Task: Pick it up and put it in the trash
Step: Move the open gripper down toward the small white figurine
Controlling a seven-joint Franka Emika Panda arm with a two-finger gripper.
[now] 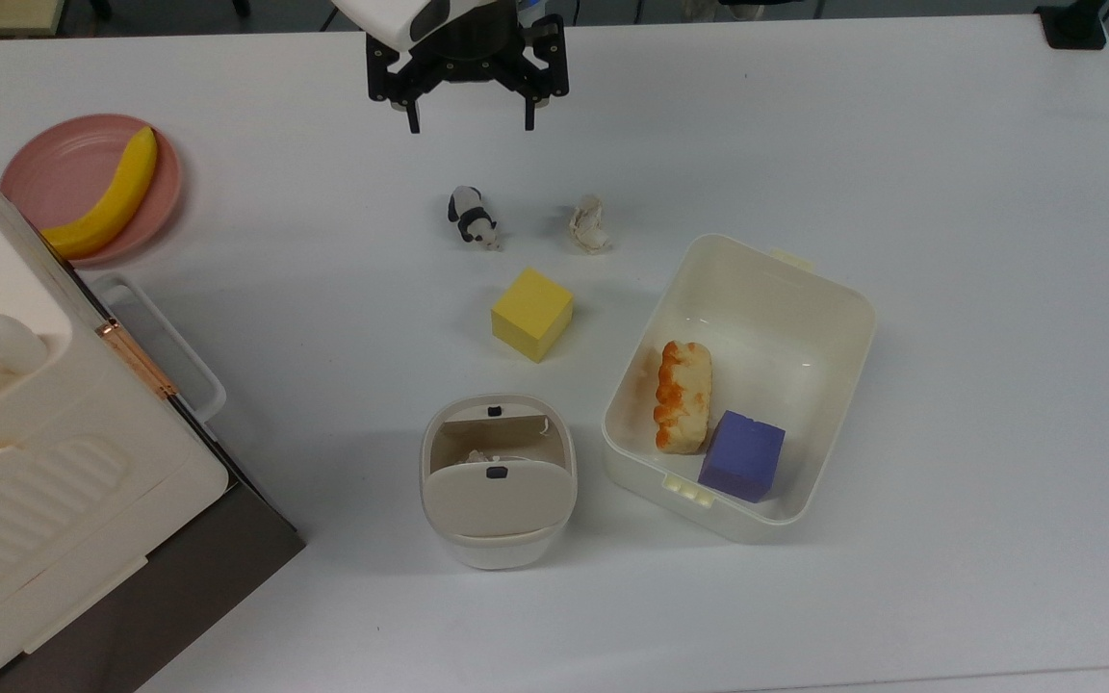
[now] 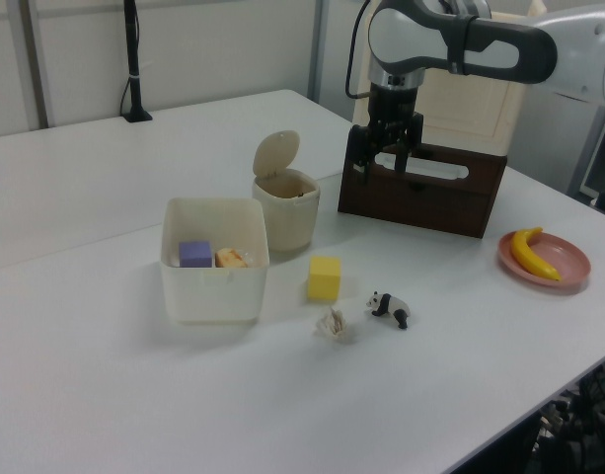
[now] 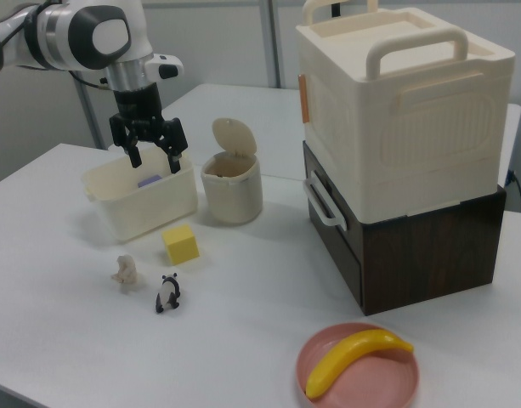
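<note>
- Top view puts your gripper (image 1: 470,123) at the upper edge of the white table (image 1: 901,144), high above the surface, its two black fingers spread wide apart with nothing between them.
- You find the crumpled paper wad (image 1: 589,225) lying on the table below and toward the top view's right of the gripper, untouched.
- Your panda figurine (image 1: 473,218) stands beside the wad on the top view's left, apart from it, and the yellow cube (image 1: 531,314) sits near both, between them and the bin.
- You see the small cream bin (image 1: 497,481) beyond the cube with its flap lid swung up, so its mouth is open.
- Next to the bin on the top view's right, the larger cream tub (image 1: 805,289) holds a purple block (image 1: 742,455) and an orange-and-white food item (image 1: 683,396).
- Left view shows you the wad (image 2: 334,324) just in front of the cube (image 2: 324,277), with the gripper (image 2: 383,161) in the air well above them.
- You also have a banana (image 1: 107,196) on a pink plate (image 1: 54,159) and a cream box stacked on a dark drawer unit (image 3: 413,229).
</note>
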